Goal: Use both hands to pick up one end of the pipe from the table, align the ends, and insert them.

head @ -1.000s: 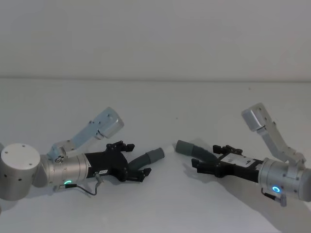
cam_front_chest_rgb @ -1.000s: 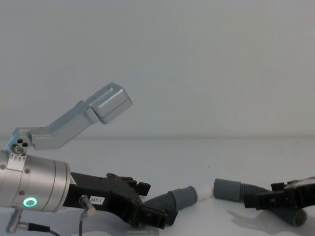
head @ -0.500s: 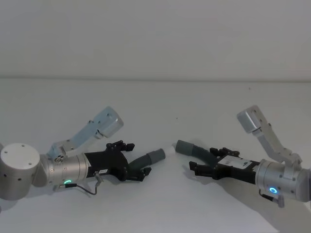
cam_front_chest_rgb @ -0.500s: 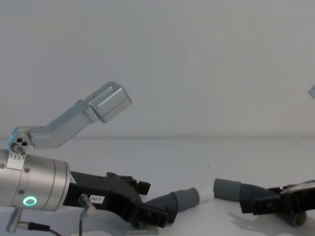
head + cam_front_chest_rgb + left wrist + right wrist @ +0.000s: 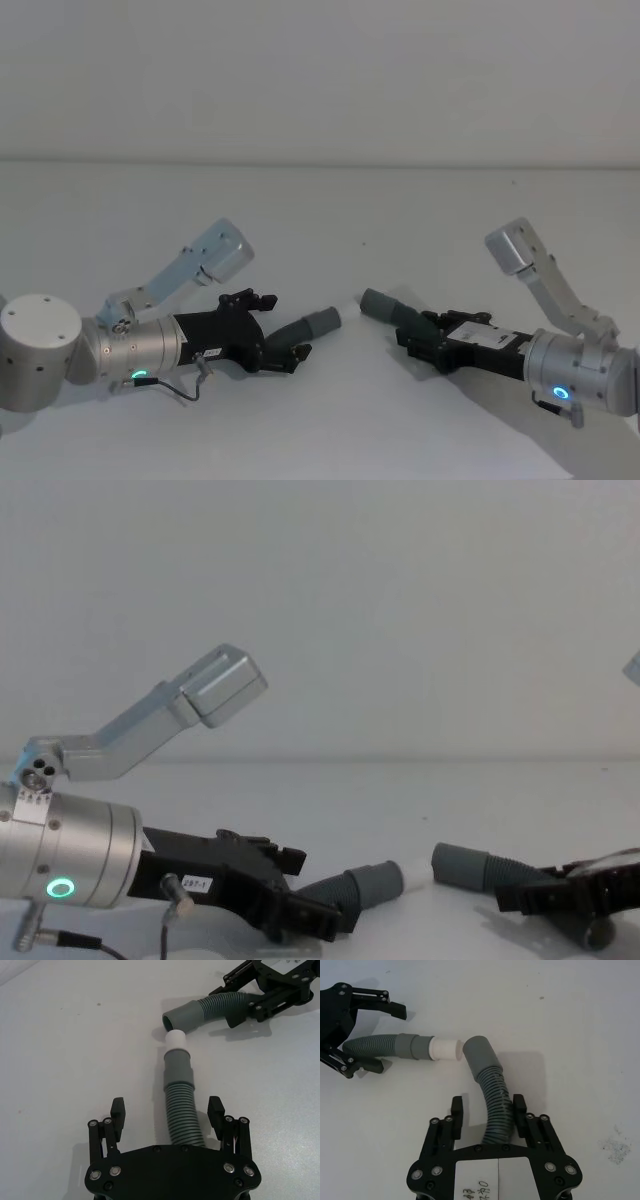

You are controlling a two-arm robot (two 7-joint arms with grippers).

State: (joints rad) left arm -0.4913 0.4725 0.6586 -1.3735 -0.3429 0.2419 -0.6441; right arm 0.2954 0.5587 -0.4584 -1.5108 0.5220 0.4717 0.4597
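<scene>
A bare white bench (image 5: 330, 430) is seen in front of a plain pale wall (image 5: 320, 70), with nothing standing between the two arms except the hose itself, and a few dark specks (image 5: 615, 1145) are noted on the surface by the right arm. The left hose piece (image 5: 181, 1110) is laid on the bench, its grey cuff (image 5: 177, 1067) and white tip (image 5: 176, 1040) pointed toward the middle. The right hose piece (image 5: 495, 1092) is curved the other way, and its socket cuff (image 5: 480, 1055) is set at an angle to the white tip, just beside it and not lined up; whether the two touch cannot be told, and nothing is inserted. The left gripper (image 5: 167, 1106) is brought in low from the left, its fingers (image 5: 118, 1112) spread wide on either side of the ribbed part, with clear gaps both ways. The right gripper (image 5: 488, 1101), marked by a white label (image 5: 497, 1170), is reached in low from the right; its fingers (image 5: 520, 1107) are set apart but closer, one right against the ribs and the other with a gap, so the hose is not pinched. Both arms are laid nearly flat along the bench, angled inward toward each other, each with a silver bracket (image 5: 190, 265) raised above the wrist.
</scene>
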